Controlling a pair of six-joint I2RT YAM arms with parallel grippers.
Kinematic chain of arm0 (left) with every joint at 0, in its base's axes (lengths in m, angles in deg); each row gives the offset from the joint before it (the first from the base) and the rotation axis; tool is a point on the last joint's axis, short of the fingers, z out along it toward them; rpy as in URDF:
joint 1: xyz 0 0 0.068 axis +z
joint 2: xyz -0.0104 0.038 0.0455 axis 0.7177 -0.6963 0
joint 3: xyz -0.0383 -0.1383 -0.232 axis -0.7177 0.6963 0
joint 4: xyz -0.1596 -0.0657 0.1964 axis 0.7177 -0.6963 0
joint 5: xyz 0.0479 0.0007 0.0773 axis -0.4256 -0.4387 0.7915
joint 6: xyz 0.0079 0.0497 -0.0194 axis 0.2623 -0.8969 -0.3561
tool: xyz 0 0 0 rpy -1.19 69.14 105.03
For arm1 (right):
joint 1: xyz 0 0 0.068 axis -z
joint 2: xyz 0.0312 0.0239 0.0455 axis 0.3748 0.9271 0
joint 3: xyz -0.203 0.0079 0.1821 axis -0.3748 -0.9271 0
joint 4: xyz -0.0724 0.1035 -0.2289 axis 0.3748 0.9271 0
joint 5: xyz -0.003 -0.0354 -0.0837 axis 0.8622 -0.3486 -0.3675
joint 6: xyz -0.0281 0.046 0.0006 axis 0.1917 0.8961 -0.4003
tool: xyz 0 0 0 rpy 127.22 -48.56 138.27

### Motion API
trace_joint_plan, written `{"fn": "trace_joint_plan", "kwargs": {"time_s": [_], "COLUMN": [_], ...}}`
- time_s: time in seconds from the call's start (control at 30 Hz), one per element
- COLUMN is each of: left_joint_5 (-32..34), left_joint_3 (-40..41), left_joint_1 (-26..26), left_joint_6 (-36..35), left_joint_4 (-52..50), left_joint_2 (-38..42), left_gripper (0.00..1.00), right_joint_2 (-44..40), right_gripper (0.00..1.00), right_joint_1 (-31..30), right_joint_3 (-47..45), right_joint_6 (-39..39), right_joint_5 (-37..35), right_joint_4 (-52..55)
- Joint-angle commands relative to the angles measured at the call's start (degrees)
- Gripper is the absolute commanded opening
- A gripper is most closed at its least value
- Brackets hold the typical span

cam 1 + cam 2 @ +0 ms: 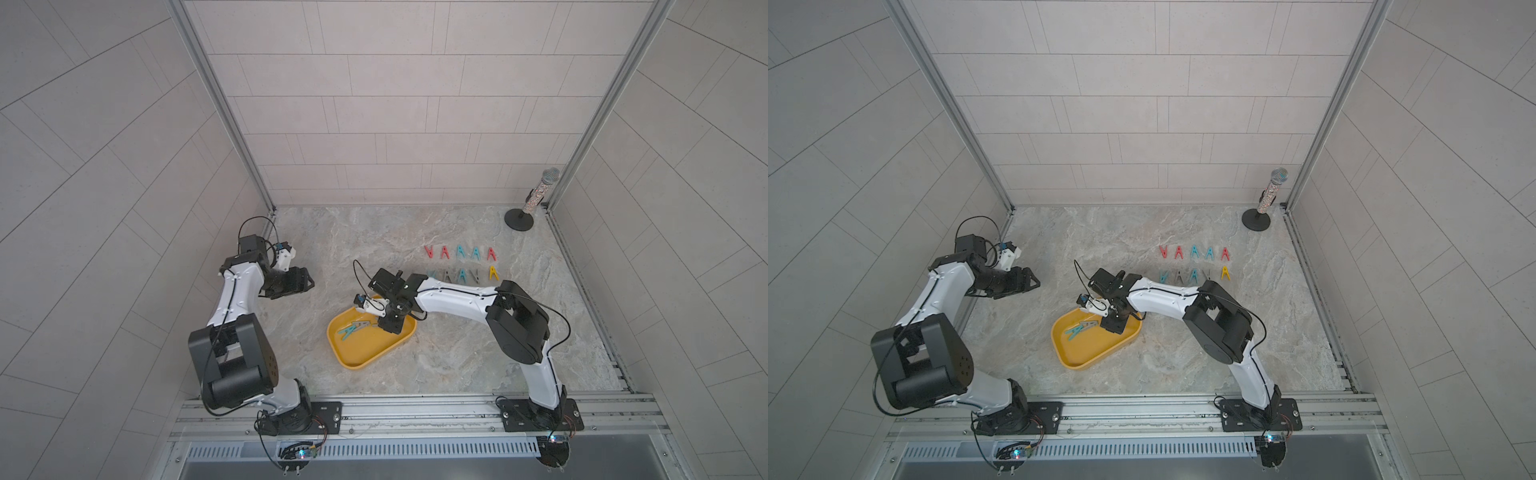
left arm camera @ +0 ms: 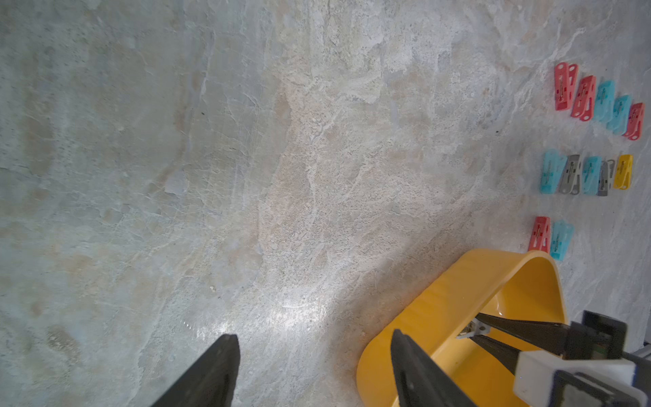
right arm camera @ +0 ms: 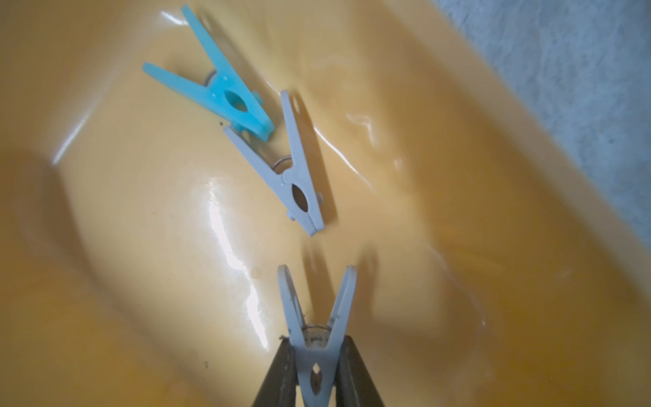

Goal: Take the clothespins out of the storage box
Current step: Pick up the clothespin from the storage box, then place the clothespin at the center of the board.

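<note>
The left gripper (image 2: 313,336) hangs over the bare marble tabletop (image 1: 374,232) at about ten o'clock from the storage box (image 1: 357,357), its fingers spread with nothing between them. Inside the box the right gripper (image 3: 316,340) pinches a grey clothespin (image 3: 317,370) near its pivot. A second grey clothespin (image 3: 297,183) and a teal clothespin (image 3: 225,95) lie flat on the yellow floor, touching each other. At about two o'clock from the box, the other clothespins (image 1: 461,264) sit on the table in neat rows: red, teal, grey and one yellow.
</note>
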Motion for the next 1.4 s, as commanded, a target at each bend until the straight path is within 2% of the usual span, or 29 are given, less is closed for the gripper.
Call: {"fn": "trace_joint_plan", "kwargs": {"time_s": [0.0, 0.2, 0.37, 0.5, 0.7, 0.97, 1.1, 1.17, 1.37], "left_joint_5": [-0.2, 0.0, 0.0, 0.2, 0.1, -1.3, -4.8, -6.1, -2.4], "left_joint_3": [0.5, 0.5, 0.5, 0.5, 0.6, 0.8, 0.7, 0.9, 0.4], "left_joint_1": [0.3, 0.3, 0.3, 0.3, 0.3, 0.3, -0.2, -1.3, -7.0], "left_joint_6": [-0.2, -0.2, -0.2, -0.2, -0.4, -0.9, -2.3, -3.0, -3.5], "left_joint_4": [-0.6, -0.7, -0.7, -0.7, -0.6, -0.6, -1.6, -2.1, -2.1], "left_joint_2": [-0.6, -0.5, -0.7, -0.7, -0.5, -0.7, -0.8, -0.6, -1.2], "left_gripper": [0.75, 0.75, 0.75, 0.75, 0.75, 0.75, 0.75, 0.75, 0.75], "right_joint_2": [-5.0, -10.7, -16.7, -21.9, -31.1, -40.7, -45.5, -47.3, -49.4], "right_gripper": [0.19, 0.18, 0.18, 0.17, 0.17, 0.14, 0.14, 0.14, 0.12], "right_joint_1": [-0.3, -0.3, -0.3, 0.1, 2.8, 10.8, 16.3, 19.0, 27.3], "right_joint_3": [-1.3, -4.2, -7.5, -10.9, -19.3, -27.3, -31.8, -33.6, -38.1], "right_joint_6": [2.0, 4.6, 7.4, 10.3, 18.8, 27.8, 32.0, 33.7, 38.2], "right_joint_5": [0.2, 1.3, -0.5, -4.0, -13.2, -16.3, -17.0, -17.6, -16.9], "right_joint_4": [-2.0, -4.4, -7.8, -11.4, -19.1, -20.0, -19.6, -18.6, -14.1]}}
